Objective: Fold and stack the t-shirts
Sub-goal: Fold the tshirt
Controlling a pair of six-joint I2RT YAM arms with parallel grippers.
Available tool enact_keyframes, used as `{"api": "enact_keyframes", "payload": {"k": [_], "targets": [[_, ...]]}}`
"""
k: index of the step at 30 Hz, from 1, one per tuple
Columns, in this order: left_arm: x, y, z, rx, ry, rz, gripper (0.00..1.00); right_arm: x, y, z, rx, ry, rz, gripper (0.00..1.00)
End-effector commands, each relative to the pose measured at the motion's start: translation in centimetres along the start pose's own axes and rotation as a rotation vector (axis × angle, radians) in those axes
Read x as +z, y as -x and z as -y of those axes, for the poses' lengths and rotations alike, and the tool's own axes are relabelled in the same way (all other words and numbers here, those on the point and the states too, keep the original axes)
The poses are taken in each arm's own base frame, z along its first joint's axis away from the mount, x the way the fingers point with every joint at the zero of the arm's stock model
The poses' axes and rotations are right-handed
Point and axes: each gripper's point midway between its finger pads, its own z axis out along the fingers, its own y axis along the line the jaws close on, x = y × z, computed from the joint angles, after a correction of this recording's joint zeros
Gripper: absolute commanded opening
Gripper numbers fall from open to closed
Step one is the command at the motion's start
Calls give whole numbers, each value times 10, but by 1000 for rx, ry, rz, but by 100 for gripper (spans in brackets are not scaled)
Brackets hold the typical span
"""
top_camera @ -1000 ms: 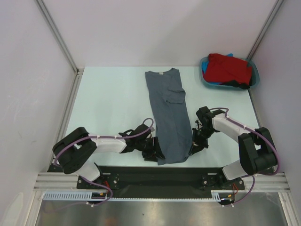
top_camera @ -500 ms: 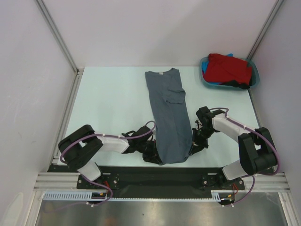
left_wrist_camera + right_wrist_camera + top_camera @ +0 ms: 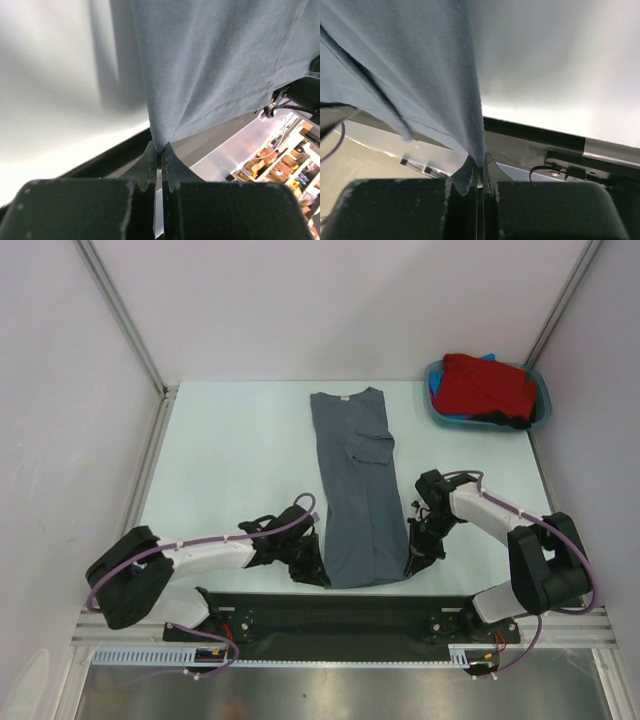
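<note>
Fingers of the left gripper (image 3: 159, 150) are pinched tight on the near left hem corner of the slate-grey t-shirt (image 3: 355, 490), and we find the right gripper (image 3: 481, 169) likewise clamped on its near right corner. We note the shirt lies as a long narrow strip down the table (image 3: 240, 460), the red t-shirt (image 3: 485, 385) heaped in the teal tub (image 3: 544, 402) at the far right.
</note>
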Motion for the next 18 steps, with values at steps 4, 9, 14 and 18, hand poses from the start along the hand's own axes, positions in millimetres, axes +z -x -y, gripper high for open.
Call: {"api": "enact_keyframes", "payload": {"k": [4, 9, 14, 18], "targets": [[-30, 1, 5, 35, 25, 34, 0, -3, -31, -4, -68, -8, -80, 0], [-42, -5, 11, 15, -4, 36, 0, 2, -51, -16, -129, -2, -135, 0], [-58, -17, 21, -18, -57, 20, 1, -3, -64, -22, -148, -9, -146, 0], [-75, -17, 29, -11, -67, 41, 0, -12, -59, -26, -145, -21, -98, 0]]}}
